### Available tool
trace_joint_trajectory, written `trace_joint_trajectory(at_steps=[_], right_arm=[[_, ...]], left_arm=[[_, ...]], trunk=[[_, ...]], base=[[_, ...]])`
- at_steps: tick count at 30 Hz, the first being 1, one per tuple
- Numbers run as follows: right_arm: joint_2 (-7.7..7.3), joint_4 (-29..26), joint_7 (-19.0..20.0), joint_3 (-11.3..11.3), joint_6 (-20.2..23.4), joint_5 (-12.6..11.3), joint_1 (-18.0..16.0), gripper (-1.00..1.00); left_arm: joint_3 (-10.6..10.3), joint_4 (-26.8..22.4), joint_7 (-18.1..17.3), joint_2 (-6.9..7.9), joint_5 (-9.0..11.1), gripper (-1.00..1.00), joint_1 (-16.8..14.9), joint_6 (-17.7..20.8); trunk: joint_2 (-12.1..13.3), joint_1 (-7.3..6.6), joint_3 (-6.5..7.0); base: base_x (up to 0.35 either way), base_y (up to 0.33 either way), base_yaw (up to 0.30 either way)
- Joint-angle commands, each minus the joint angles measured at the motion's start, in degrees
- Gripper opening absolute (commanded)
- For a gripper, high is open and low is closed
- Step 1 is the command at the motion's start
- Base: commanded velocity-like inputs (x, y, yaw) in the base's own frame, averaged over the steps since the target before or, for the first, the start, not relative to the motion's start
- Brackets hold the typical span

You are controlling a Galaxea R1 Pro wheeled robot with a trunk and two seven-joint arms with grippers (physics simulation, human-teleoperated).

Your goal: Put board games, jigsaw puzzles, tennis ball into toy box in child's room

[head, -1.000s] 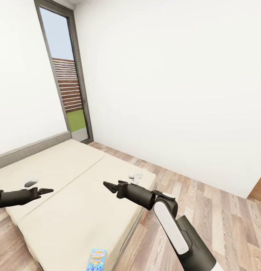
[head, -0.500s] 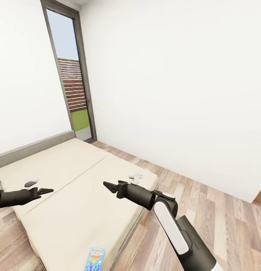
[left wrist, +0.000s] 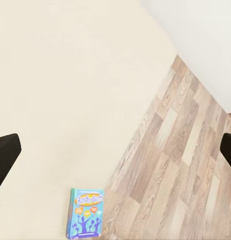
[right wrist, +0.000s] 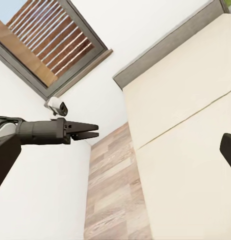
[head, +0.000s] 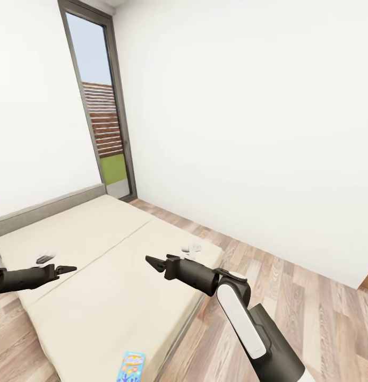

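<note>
A colourful blue board game (head: 131, 366) lies flat on the cream bed (head: 99, 249) near its close edge, low in the head view. The left wrist view shows the same board game (left wrist: 86, 220) beside the mattress edge and the wood floor. My left gripper (head: 67, 269) hovers open over the bed's left side, far from the game. My right gripper (head: 154, 261) hangs open above the middle of the mattress with nothing between its fingers. The right wrist view looks across at the left gripper (right wrist: 83, 131). The toy box, table, puzzles and ball are out of view.
Two small white cameras sit on my grippers. A tall glass door (head: 101, 116) stands in the far corner behind the bed's grey padded edge (head: 45, 208). Wood-plank floor (head: 295, 297) runs along the white wall right of the bed.
The whole view has shifted a little, so the camera has turned; the board game now sits lower in the picture. Both arms hold the same pose.
</note>
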Motion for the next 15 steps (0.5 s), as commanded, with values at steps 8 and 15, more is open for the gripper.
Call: trace_joint_trajectory(at_steps=[8, 15], right_arm=[[0.02, -0.02, 0.20, -0.06, 0.27, 0.02, -0.06, 1.00], [0.02, -0.02, 0.22, -0.06, 0.27, 0.02, -0.06, 1.00]], left_arm=[[0.04, 0.00, 0.04, -0.08, 0.32, 1.00, -0.06, 0.54], [0.06, 0.00, 0.02, -0.10, 0.33, 1.00, -0.06, 0.56]], trunk=[[-0.13, 0.04, -0.13], [-0.13, 0.04, -0.13]], base=[[0.043, -0.163, 0.013], [0.008, -0.054, 0.074]])
